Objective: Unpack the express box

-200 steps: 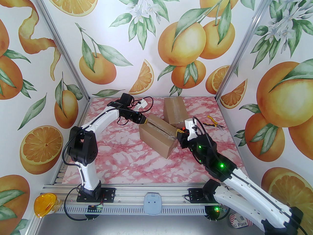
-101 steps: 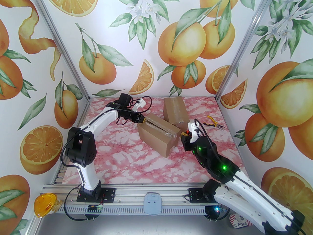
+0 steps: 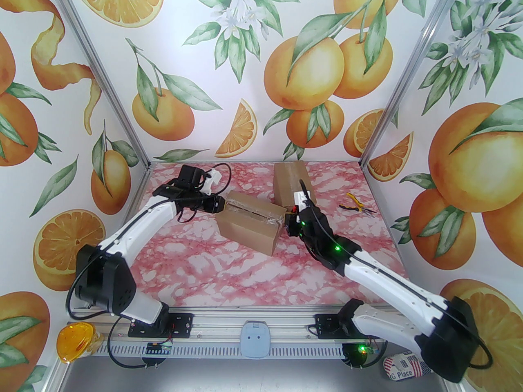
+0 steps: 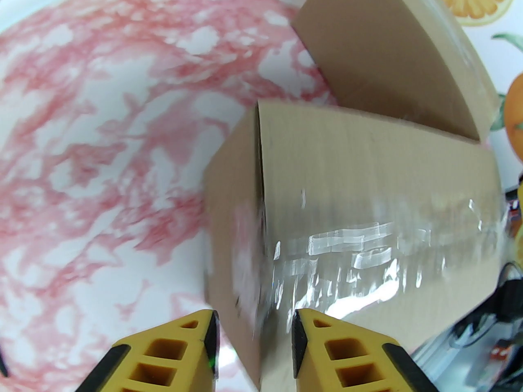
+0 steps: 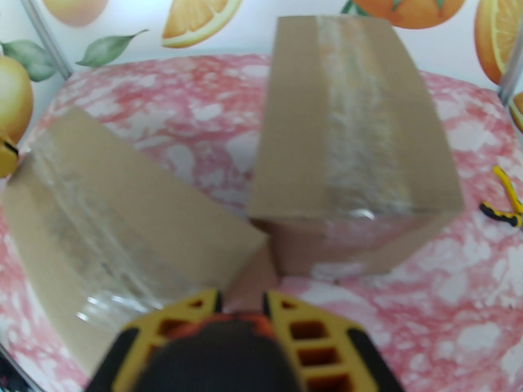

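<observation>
**Two arms are bracketing the express box [image 3: 249, 227] at centre frame on the pink marbled surface [image 3: 229, 276].**
Seen from overhead, the box's long, taped axis is running left to right, with open surface below it and a second box [image 3: 291, 182] crowding just behind its right end. The left gripper [image 4: 254, 329] is standing spread astride the left corner. The right gripper [image 5: 243, 300], at the right end, is pinching a blurred dark tool [image 5: 229, 341].
</observation>
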You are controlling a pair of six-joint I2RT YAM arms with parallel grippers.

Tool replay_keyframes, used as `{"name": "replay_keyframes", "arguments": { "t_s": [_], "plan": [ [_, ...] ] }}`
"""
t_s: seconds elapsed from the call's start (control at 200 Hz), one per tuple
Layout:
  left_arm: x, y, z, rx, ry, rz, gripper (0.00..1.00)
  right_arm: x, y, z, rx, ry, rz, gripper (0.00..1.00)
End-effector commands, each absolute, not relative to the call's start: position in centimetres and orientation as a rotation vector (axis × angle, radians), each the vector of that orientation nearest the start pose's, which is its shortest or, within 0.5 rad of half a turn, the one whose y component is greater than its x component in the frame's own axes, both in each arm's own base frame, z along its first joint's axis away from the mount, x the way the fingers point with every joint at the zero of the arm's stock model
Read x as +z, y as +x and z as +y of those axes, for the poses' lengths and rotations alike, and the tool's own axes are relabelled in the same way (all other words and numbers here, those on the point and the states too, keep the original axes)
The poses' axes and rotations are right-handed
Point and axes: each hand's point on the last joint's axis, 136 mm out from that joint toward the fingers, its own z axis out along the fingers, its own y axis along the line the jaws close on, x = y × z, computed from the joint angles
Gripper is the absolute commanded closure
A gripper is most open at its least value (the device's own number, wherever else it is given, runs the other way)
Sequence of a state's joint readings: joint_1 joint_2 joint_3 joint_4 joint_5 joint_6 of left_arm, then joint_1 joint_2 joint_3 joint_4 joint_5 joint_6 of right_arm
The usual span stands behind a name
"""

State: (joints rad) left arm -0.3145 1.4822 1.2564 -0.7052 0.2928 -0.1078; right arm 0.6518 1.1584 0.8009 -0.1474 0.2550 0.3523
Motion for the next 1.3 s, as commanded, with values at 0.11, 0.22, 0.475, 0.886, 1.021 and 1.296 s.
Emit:
{"name": "replay_keyframes", "arguments": {
  "t_s": [0.11,0.22,0.475,0.886,1.021,1.296],
  "plan": [
    [24.6,34.2,-15.3,-0.422,0.495,2.250,0.25,26.1,35.3,22.0,0.554,-0.086,1.893,1.00],
    [27.9,33.2,-15.9,-0.327,0.725,2.050,0.00,26.5,36.3,22.8,0.602,-0.072,1.867,1.00],
    [29.1,29.6,-21.7,-0.298,1.366,1.576,0.00,27.3,37.5,19.7,0.539,0.186,1.839,1.00],
    [24.4,30.2,-29.1,-0.346,1.786,1.322,0.00,27.6,36.7,15.8,0.667,0.551,1.609,1.00],
    [23.5,30.7,-29.8,-0.364,1.803,1.307,0.01,27.3,37.1,16.3,0.701,0.568,1.597,1.00],
    [21.9,31.0,-30.0,-0.384,1.811,1.334,0.01,26.4,38.1,17.5,0.726,0.579,1.631,1.00]
  ]
}}
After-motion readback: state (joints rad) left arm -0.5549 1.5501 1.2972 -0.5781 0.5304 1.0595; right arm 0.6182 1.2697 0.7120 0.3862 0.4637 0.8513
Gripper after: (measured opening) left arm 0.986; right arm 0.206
